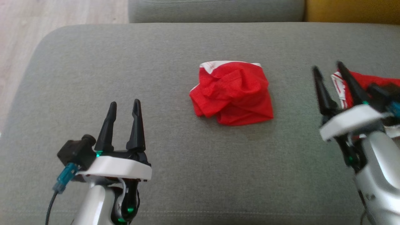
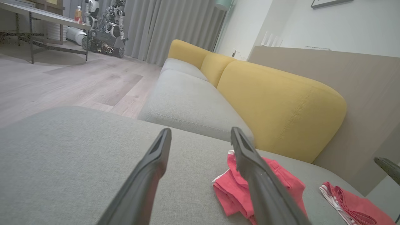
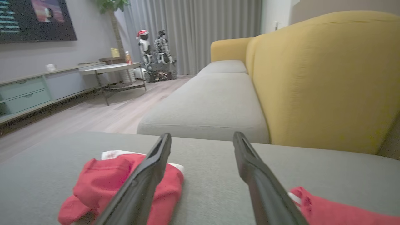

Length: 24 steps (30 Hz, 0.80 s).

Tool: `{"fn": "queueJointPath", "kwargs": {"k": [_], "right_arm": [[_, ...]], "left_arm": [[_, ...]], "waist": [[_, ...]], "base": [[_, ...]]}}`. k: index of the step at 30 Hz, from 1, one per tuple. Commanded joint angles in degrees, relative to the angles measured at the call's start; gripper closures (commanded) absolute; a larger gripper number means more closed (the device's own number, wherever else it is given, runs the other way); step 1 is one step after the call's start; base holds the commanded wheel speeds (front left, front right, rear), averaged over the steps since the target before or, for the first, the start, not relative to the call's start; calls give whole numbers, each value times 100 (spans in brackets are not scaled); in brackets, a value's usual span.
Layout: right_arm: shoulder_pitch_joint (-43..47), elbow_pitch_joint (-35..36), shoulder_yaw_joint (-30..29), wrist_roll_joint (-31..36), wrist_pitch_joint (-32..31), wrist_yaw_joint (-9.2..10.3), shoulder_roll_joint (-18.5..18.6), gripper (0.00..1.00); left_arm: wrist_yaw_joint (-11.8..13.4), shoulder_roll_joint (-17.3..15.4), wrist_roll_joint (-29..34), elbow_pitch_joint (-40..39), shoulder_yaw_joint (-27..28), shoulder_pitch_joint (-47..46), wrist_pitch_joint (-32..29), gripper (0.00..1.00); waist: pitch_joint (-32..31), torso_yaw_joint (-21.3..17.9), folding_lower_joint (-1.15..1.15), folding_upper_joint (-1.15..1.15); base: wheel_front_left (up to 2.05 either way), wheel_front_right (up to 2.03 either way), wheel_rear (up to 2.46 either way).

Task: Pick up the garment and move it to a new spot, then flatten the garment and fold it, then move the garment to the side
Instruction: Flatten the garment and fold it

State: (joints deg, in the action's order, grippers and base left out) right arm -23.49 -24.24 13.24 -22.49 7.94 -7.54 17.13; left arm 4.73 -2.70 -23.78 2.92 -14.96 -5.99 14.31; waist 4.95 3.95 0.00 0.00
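The red garment (image 1: 232, 93) lay crumpled on the grey cushion (image 1: 125, 56), between the two grippers and touching neither: to the right of the left gripper (image 1: 125, 103), to the left of the right gripper (image 1: 327, 67). A second red cloth (image 1: 372, 81) lay just beside the right gripper, on its right. Past the cushion were a yellow sofa back (image 2: 281, 103), a wood floor (image 1: 62, 12) and grey curtains (image 3: 193, 31). Both arms hung low over the cushion, fingers pointing forward. Both grippers were spread wide and held nothing.
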Motion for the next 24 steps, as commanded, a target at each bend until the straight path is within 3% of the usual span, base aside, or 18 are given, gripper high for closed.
{"fn": "queueJointPath", "kwargs": {"k": [1, 10, 19, 20, 21, 24], "right_arm": [[-35, 243, 7, 68, 103, 5, 35, 0], [905, 543, -996, 753, 572, 5, -314, 0], [936, 732, -1044, 1039, 575, 5, -398, 0], [892, 752, -977, 1029, 547, 5, -369, 33], [834, 780, -906, 1020, 533, 5, -333, 100], [616, 837, -611, 966, 430, 5, -211, 100]], "left_arm": [[-19, -18, 38, -229, 228, -225, 69, 0], [-13, -18, 183, -362, 283, -58, 69, 0], [-9, -18, 204, -393, 197, -93, 69, 0], [-16, -18, 200, -393, 177, -113, 69, 0], [-16, -18, 194, -393, 161, -132, 69, 0], [-3, -18, 172, -395, 98, -169, 69, 0]], "waist": [[12, -67, 0, 0], [73, -331, 0, 0], [195, -227, 0, 0], [226, -186, 0, 0], [259, -141, 0, 0], [362, 19, 0, 0]], "base": [[0, 0, 0], [0, 0, 0], [0, 0, 0], [0, 0, 0], [0, 0, 0], [0, 0, 0]]}}
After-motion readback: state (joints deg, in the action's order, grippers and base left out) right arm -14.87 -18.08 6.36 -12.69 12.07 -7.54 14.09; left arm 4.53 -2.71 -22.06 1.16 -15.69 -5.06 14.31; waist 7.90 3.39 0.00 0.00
